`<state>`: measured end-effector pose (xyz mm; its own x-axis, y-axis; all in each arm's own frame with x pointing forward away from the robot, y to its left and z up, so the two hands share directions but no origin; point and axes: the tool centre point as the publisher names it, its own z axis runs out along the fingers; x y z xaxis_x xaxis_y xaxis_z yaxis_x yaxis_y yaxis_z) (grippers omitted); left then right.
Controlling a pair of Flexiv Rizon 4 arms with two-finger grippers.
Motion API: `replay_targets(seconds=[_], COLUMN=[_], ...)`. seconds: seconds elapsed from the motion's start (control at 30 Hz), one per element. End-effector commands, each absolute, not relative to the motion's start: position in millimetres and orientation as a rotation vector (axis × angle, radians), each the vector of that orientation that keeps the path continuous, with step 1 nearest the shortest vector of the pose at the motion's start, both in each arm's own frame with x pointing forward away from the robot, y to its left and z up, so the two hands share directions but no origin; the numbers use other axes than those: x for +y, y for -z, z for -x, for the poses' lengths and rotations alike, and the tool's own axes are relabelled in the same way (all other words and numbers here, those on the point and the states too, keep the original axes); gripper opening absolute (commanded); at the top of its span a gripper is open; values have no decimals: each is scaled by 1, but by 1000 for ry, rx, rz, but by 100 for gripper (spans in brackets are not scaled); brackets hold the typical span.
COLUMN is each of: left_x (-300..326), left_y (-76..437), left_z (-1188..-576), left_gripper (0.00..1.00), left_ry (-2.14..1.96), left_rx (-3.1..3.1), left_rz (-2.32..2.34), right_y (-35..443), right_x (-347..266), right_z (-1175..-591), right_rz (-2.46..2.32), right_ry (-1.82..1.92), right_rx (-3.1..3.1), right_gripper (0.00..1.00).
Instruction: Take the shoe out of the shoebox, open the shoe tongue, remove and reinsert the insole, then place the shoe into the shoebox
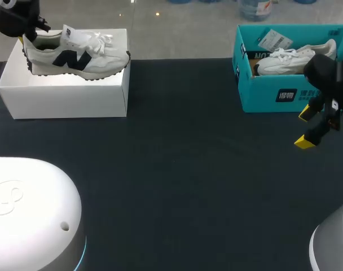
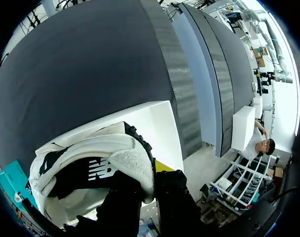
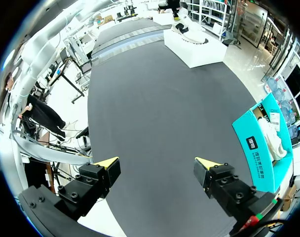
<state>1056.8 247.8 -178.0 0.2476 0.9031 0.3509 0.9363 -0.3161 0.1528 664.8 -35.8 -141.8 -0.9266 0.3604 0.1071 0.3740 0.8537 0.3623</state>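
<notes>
Ideally the left pincer [image 2: 147,182], clamped on the heel of the white sneaker [image 1: 75,56] atop the white box [image 1: 64,93], should set the shoe down and let go while the open right pincer [image 3: 157,163], near the teal shoebox [image 1: 273,96], stays still.

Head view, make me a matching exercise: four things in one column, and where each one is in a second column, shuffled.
Column one:
1. shoe with dark logo
2. all-white shoe
3. right gripper
4. left gripper

Column two:
A. inside the teal shoebox
B. open, over the table
C. on top of the white box
D. gripping the dark-logo shoe's heel

Pairs: 1-C, 2-A, 3-B, 4-D.
</notes>
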Motion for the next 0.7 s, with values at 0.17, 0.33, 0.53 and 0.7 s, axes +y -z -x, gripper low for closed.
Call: replay_targets(seconds=[0.17, 0.33, 0.53, 0.7], left_x=[254, 258, 265, 267], left_y=[180, 188, 200, 207], left_z=[-1065, -1071, -1079, -1085], left_gripper=[0, 0, 0, 0], left_ry=[565, 537, 502, 475], left_rx=[-1846, -1844, -1840, -1825], left_rz=[2366, 2353, 2352, 2384], right_y=[142, 142, 142, 142], right_x=[-35, -35, -35, -35], right_z=[-667, -667, -667, -667], right_rz=[591, 591, 591, 591], right_ry=[590, 590, 590, 590], right_rx=[-2988, -2988, -2988, -2988], right_gripper=[100, 100, 100, 100])
